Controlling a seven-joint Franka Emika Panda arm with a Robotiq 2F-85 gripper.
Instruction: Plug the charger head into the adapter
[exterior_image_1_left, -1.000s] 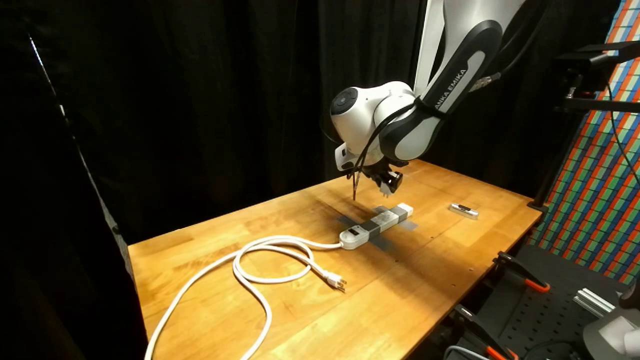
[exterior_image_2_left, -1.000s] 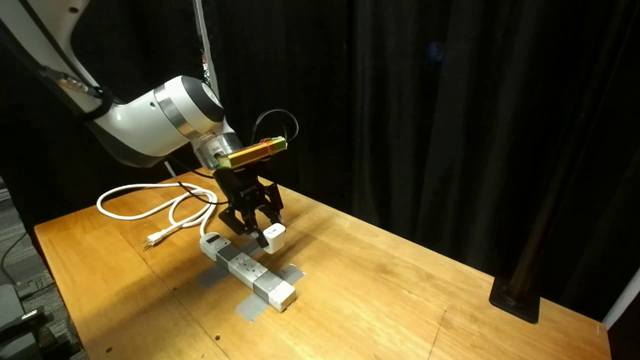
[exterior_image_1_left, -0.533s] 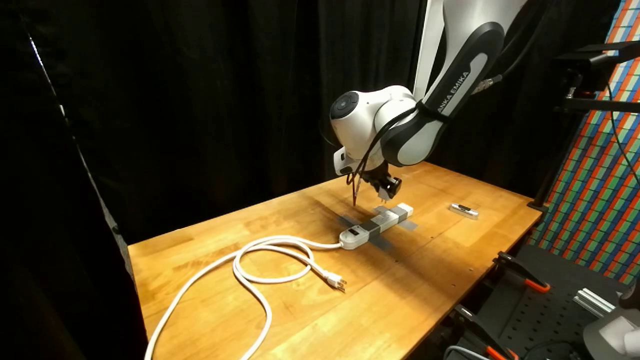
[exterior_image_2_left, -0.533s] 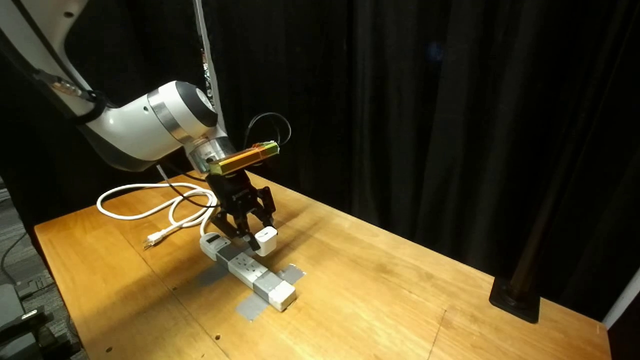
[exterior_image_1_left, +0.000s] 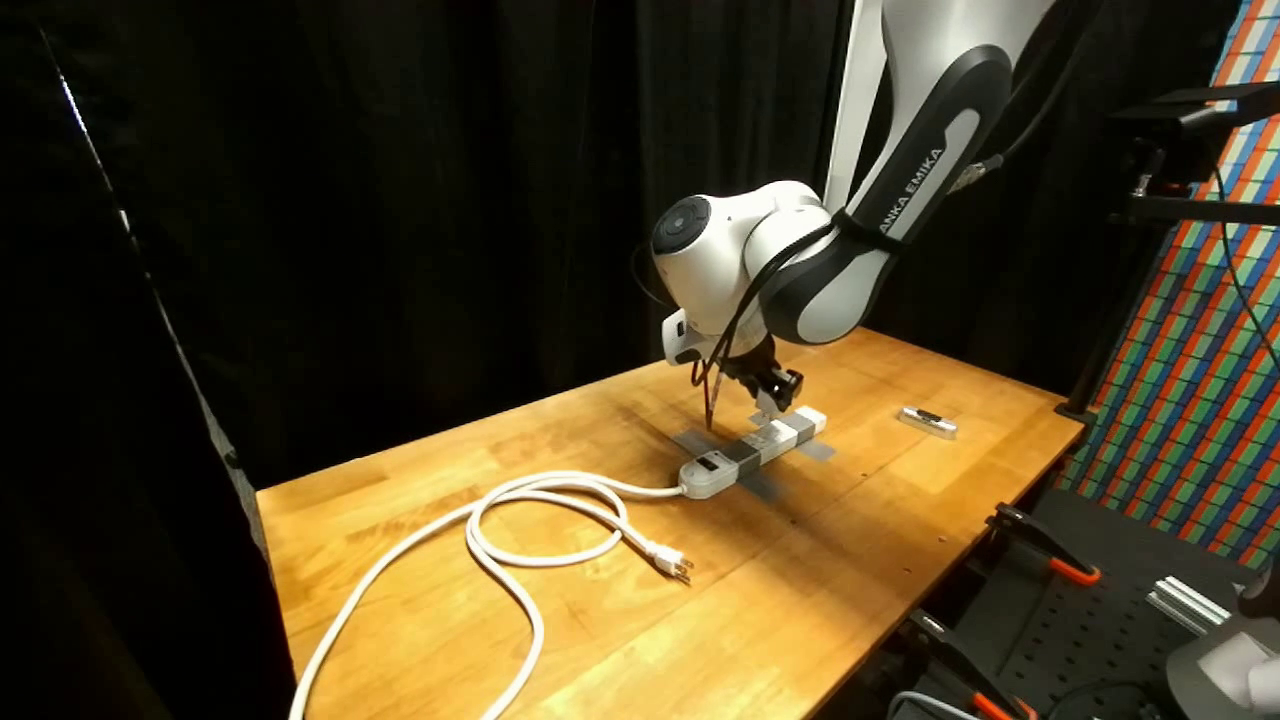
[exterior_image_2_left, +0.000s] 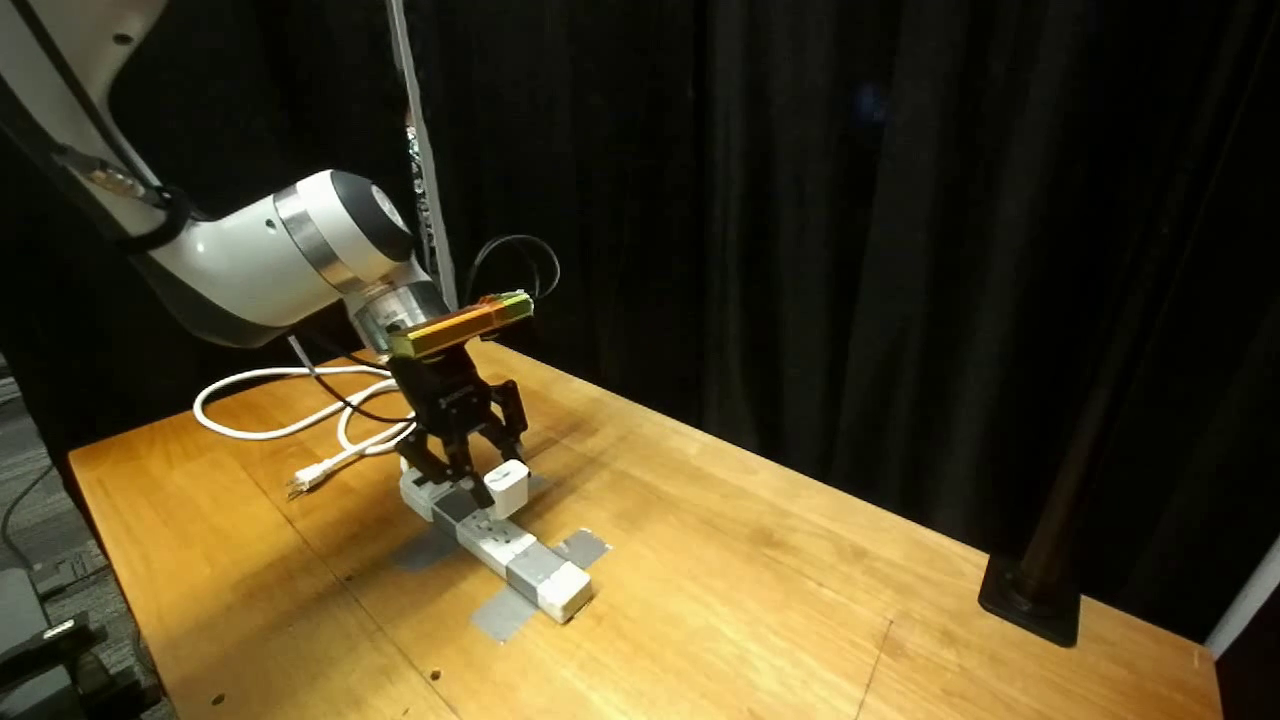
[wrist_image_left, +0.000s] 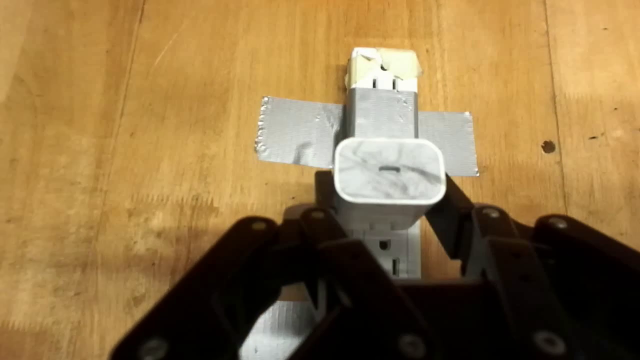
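Observation:
The charger head (wrist_image_left: 390, 170) is a small white block with a dark slot in its top face. My gripper (wrist_image_left: 386, 197) is shut on it, one finger on each side. It also shows in both exterior views (exterior_image_1_left: 767, 403) (exterior_image_2_left: 508, 490). The adapter (wrist_image_left: 407, 250) is a long white strip taped to the table, seen in both exterior views (exterior_image_1_left: 709, 476) (exterior_image_2_left: 500, 543). The charger head is right above the adapter's middle sockets, slightly tilted in the wrist view. Its prongs are hidden in the wrist view. I cannot tell whether they touch the sockets.
Grey tape (wrist_image_left: 300, 132) crosses the adapter onto the wooden table (exterior_image_2_left: 720, 600). The white cable (exterior_image_1_left: 545, 562) lies coiled and ends in a pronged plug (exterior_image_1_left: 668, 560). A small silver object (exterior_image_1_left: 928, 421) lies near the far side. Clamps (exterior_image_1_left: 1040, 545) grip the table edge. A black post base (exterior_image_2_left: 1030, 602) stands on the table.
My gripper has moved down with the charger head in it, and toward the cable end of the adapter. The charger head is now much closer to the adapter's top. The adapter has not moved.

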